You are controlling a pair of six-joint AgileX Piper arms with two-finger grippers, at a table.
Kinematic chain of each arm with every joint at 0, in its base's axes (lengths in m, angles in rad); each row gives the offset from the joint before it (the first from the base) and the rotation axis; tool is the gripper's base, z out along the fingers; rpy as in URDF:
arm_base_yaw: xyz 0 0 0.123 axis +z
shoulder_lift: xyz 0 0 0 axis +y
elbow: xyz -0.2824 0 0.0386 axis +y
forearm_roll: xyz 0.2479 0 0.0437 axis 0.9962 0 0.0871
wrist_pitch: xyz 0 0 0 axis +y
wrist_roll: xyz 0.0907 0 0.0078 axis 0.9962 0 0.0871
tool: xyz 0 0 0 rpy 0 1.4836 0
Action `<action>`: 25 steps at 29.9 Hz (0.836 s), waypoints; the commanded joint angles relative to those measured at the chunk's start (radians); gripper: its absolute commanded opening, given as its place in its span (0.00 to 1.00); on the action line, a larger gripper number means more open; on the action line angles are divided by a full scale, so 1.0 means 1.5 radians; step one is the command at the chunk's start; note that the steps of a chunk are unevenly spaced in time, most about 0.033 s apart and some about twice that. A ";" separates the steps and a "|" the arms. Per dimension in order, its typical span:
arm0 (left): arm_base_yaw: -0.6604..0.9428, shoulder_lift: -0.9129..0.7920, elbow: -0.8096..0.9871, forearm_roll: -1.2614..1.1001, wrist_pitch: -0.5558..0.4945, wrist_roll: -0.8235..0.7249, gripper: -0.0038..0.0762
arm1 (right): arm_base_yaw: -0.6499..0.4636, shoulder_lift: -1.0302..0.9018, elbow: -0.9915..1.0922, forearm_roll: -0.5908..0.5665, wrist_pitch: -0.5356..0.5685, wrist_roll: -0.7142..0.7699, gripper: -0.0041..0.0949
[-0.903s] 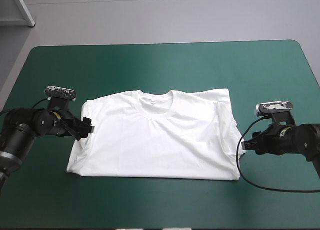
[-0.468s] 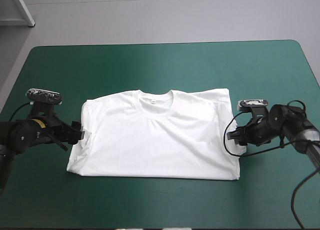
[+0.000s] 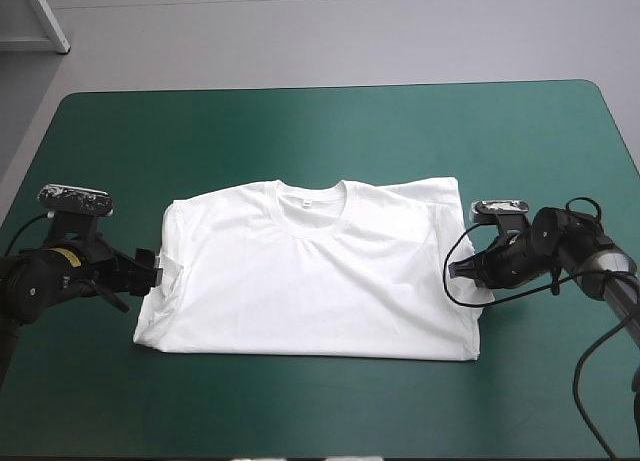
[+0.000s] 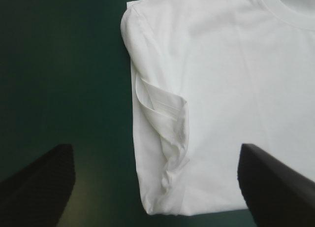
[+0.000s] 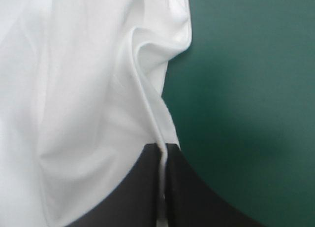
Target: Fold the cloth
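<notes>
T-shirt (image 3: 310, 271) edge in right gripper (image 5: 163, 149)

Table (image 3: 320, 131) with teal-green cover; grey floor (image 3: 350, 36) beyond.

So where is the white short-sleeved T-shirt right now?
In the high view the white short-sleeved T-shirt lies flat mid-table on the teal-green cover, between the open left gripper beside one side and the right gripper pinching the other.

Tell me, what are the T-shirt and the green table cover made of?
The T-shirt looks like thin, soft knit cloth, likely cotton, matte white: it wrinkles and bends in soft folds. The teal-green cover looks like a smooth mat, perhaps rubber or vinyl: flat, with a faint shine.
</notes>
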 commanded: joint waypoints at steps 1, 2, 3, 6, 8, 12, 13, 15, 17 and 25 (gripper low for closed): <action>-0.002 -0.008 -0.022 0.000 -0.026 -0.008 0.86 | -0.002 -0.045 -0.018 -0.002 -0.012 -0.002 0.03; -0.002 -0.008 -0.022 0.000 -0.026 -0.008 0.86 | -0.002 -0.053 -0.018 -0.007 -0.012 0.005 0.03; -0.002 -0.008 -0.022 0.000 -0.026 -0.008 0.86 | -0.002 -0.060 -0.018 -0.017 -0.011 0.016 0.03; -0.002 -0.008 -0.022 0.000 -0.022 -0.008 0.86 | -0.002 -0.082 -0.018 -0.060 -0.007 0.065 0.03; -0.002 -0.008 -0.022 0.000 -0.018 -0.008 0.86 | -0.002 -0.097 -0.019 -0.087 -0.007 0.095 0.03; -0.002 -0.008 -0.022 0.000 -0.013 -0.008 0.86 | 0.003 -0.120 -0.025 -0.059 -0.008 0.088 0.03; -0.002 -0.008 -0.021 0.000 -0.013 -0.008 0.86 | 0.008 -0.123 -0.029 -0.030 -0.006 0.065 0.03; -0.002 -0.008 -0.019 0.000 -0.013 -0.008 0.86 | 0.023 -0.124 -0.042 0.027 -0.003 0.021 0.03; -0.002 -0.008 -0.019 0.000 -0.012 -0.008 0.86 | 0.048 -0.124 -0.056 0.074 -0.001 -0.011 0.03; -0.002 -0.008 -0.019 0.000 -0.012 -0.008 0.86 | 0.200 -0.105 -0.075 0.124 -0.017 -0.035 0.03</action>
